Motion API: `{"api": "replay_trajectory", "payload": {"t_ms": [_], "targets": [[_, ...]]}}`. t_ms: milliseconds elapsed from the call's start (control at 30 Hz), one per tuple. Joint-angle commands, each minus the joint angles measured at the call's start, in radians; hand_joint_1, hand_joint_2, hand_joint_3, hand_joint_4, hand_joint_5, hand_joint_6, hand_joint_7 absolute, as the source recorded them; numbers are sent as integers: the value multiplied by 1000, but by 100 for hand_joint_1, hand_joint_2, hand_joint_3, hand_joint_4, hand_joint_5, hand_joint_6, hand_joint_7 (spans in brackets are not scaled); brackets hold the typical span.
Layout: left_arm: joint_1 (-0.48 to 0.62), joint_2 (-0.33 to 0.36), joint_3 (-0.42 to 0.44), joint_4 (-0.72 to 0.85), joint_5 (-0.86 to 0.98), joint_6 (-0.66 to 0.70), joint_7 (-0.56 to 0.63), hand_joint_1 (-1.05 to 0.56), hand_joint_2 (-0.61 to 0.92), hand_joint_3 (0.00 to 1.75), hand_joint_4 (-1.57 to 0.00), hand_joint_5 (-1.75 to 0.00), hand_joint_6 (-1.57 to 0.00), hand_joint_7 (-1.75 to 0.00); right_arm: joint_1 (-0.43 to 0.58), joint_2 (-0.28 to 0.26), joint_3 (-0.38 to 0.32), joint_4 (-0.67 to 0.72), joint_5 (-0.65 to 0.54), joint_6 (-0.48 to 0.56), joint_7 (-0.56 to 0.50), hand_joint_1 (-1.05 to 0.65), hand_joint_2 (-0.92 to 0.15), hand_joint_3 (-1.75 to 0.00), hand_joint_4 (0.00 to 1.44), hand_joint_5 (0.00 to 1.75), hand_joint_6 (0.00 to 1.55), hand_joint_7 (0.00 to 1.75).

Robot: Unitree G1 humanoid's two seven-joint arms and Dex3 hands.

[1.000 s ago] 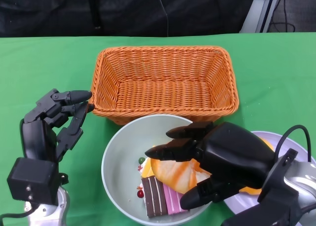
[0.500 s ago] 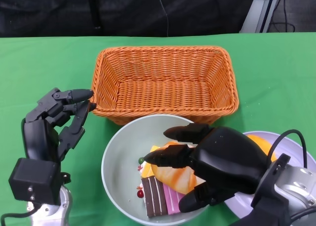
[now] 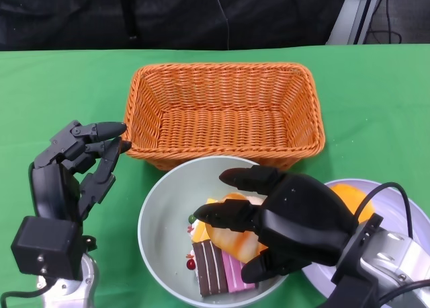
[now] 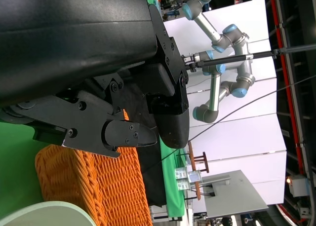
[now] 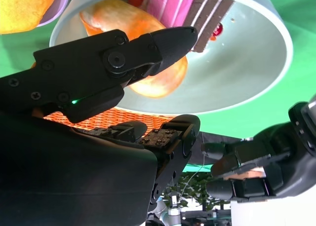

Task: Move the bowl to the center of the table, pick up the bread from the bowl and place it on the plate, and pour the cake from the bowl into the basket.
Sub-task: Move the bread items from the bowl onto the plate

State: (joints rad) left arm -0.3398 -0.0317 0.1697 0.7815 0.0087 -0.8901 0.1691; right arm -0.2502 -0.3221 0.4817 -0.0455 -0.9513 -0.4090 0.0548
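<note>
My right robot hand (image 3: 289, 217) hovers spread over the bread (image 3: 236, 235) in the bowl (image 3: 161, 217), holding nothing. The bread looks soft and light, so I'd pinch its sides gently. My left robot hand (image 3: 79, 161) waits empty.

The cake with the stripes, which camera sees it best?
The head view: the cake lies in the bowl with its brown and pink stripes clear beside the right hand. The right wrist view shows only one end. The left wrist view misses it.
</note>
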Motion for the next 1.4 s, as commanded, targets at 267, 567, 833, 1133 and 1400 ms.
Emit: {"api": "replay_trajectory", "payload": {"t_ms": [267, 567, 833, 1133, 1400], "targets": [[19, 9, 4, -21, 8, -3, 10, -15, 92, 28, -90, -74, -94, -66, -39, -31, 26, 47, -26, -17, -17, -87, -92, -2, 62, 2, 53, 0], [24, 8, 3, -25, 3, -3, 5, -15, 92, 29, -90, -73, -94, -66, -61, -36, 50, 50, -56, 5, 15, -86, -92, -3, 63, 2, 54, 0], [29, 5, 1, -32, 4, -5, 4, -15, 92, 29, -89, -74, -93, -67, -78, -34, 79, 77, -68, 14, 24, -84, -92, -5, 66, 3, 56, 1], [30, 0, 1, -32, -8, -9, -4, -12, 92, 31, -90, -74, -94, -68, -99, -34, 104, 104, -68, 21, 47, -78, -92, -5, 66, 2, 56, 0], [32, 1, -1, -34, 1, -9, 5, -14, 92, 30, -89, -73, -93, -68, -109, -32, 114, 121, -62, 25, 64, -72, -92, -7, 66, 1, 56, 1]]}}
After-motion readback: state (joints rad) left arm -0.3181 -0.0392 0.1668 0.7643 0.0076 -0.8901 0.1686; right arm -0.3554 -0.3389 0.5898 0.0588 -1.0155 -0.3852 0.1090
